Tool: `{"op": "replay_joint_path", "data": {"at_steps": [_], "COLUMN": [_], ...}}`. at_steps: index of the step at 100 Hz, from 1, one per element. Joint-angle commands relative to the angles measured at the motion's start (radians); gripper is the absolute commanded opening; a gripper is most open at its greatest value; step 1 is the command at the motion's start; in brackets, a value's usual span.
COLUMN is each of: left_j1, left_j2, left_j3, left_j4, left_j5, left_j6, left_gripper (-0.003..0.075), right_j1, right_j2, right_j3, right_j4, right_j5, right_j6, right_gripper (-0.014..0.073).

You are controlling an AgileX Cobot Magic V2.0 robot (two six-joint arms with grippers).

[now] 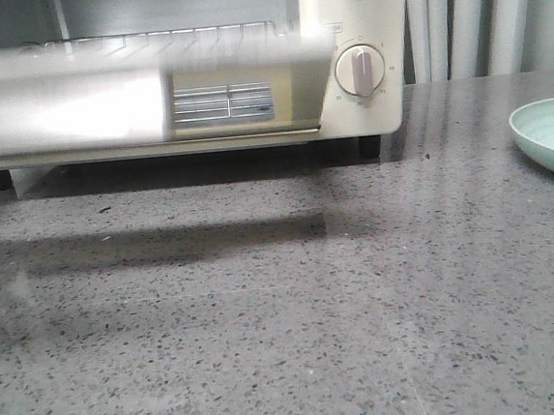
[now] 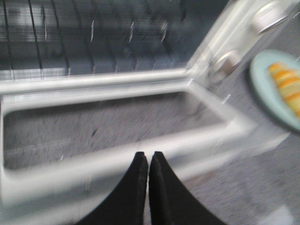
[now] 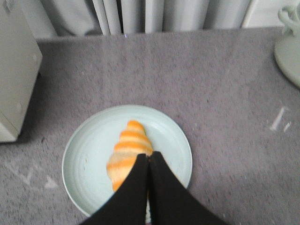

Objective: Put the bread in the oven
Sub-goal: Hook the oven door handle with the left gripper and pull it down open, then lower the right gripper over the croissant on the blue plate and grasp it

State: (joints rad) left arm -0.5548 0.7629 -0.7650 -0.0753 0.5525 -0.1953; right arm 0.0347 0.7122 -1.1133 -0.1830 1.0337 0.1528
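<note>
The cream-white oven [image 1: 358,26] stands at the back left of the table, its glass door [image 1: 141,93] a blurred band partway down. In the left wrist view the door [image 2: 117,140] lies dropped open and blurred, with the wire rack [image 2: 93,37] inside. My left gripper [image 2: 148,153] is shut just above the door's front edge, with nothing between its fingers. The striped golden-orange bread [image 3: 129,150] lies on a pale green plate [image 3: 89,159]. My right gripper [image 3: 148,155] hovers shut over the bread's near end, holding nothing. The left wrist view also catches the bread [image 2: 287,89].
The plate [image 1: 552,135] sits at the table's right edge in the front view. Grey curtains hang behind the table. A white object [image 3: 288,42] stands on the table beyond the plate. The oven's side wall [image 3: 14,70] is close to the plate.
</note>
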Motion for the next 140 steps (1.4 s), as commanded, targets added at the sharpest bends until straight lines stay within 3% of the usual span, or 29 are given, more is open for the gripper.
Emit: {"op": "replay_joint_path", "data": {"at_steps": [1, 13, 23, 86, 140], "left_j1": [0.000, 0.000, 0.000, 0.000, 0.000], "left_j2": [-0.110, -0.213, -0.271, -0.306, -0.306], "left_j3": [-0.032, -0.041, -0.041, -0.041, -0.041], "left_j4": [-0.017, -0.012, -0.012, -0.012, -0.012], "left_j5": [-0.070, -0.064, -0.059, 0.037, 0.037], "left_j6": [0.001, 0.008, 0.009, 0.027, 0.027], "left_gripper": [-0.0022, -0.0022, -0.0022, -0.0021, -0.0021], "right_j1": [-0.001, -0.001, -0.001, -0.001, -0.001], "right_j2": [0.010, 0.040, 0.092, 0.554, 0.672], "right_j3": [-0.031, -0.031, -0.031, -0.031, -0.031], "right_j4": [-0.024, -0.024, -0.024, -0.013, 0.012], "right_j5": [-0.009, 0.031, 0.041, 0.016, -0.021], "right_j6": [-0.006, -0.006, -0.006, -0.006, -0.006], "right_gripper": [0.0045, 0.0300, 0.0409, 0.0411, 0.0409]}}
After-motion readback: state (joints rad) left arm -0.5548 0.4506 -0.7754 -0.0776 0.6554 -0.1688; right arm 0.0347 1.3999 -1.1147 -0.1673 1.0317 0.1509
